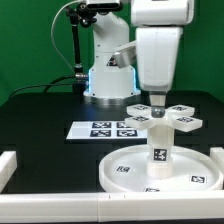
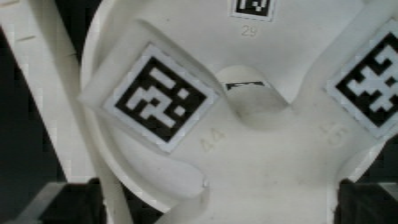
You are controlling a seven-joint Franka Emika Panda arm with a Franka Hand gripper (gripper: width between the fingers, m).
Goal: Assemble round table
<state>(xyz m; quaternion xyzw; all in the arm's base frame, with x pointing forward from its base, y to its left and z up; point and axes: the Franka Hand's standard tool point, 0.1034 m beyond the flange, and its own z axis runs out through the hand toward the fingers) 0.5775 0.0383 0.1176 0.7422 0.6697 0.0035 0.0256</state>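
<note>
Round table kit sits near-right in the exterior view on a black table (image 1: 40,105): disc (image 1: 125,172) lies flat, rim up, tags on its floor. Leg (image 1: 157,148) stands upright in the disc's centre, long axis vertical, tag on its side. Foot (image 1: 165,117), cross-shaped, sits on top of the leg, arms spread level, tagged faces up, two arms toward the exterior view's left, two toward its right. Gripper (image 1: 156,106) hangs straight down over the foot's hub, fingers spread wide, pinching nothing; contact with the foot can't be told. Wrist view looks down close on the foot (image 2: 231,120), two tags either side of the leg, seen below between the arms, dark fingertips (image 2: 86,190) at the frame edge, apart. Marker board (image 1: 103,129) lies flat on the table, left of the foot, beyond the disc. Robot base (image 1: 105,75) stands far back. White rail (image 1: 60,208) runs along the near edge.
</note>
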